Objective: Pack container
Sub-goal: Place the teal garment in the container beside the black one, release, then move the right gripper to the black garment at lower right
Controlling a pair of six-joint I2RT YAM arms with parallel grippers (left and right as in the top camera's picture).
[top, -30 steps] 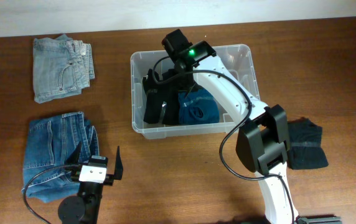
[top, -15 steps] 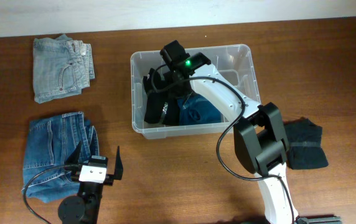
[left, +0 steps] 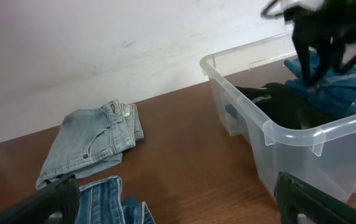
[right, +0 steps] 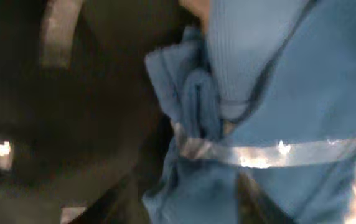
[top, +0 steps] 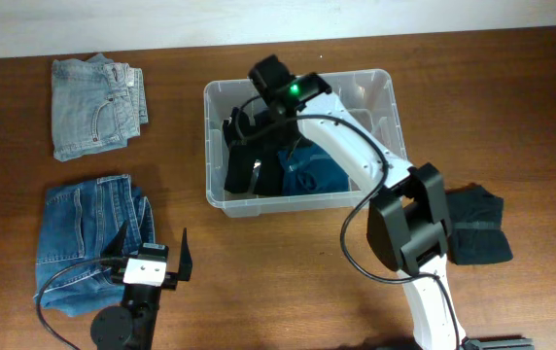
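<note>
I am holding my left gripper (top: 153,238) near the table (top: 259,282) edge, fingers spread wide and empty, just beside the folded blue jeans (top: 84,228). Farther out, my right gripper (top: 257,136) is hanging down inside the container (top: 297,202) at mid-table, over a black garment (top: 239,173) and a blue garment (top: 319,175). Those fingers are opening.
</note>
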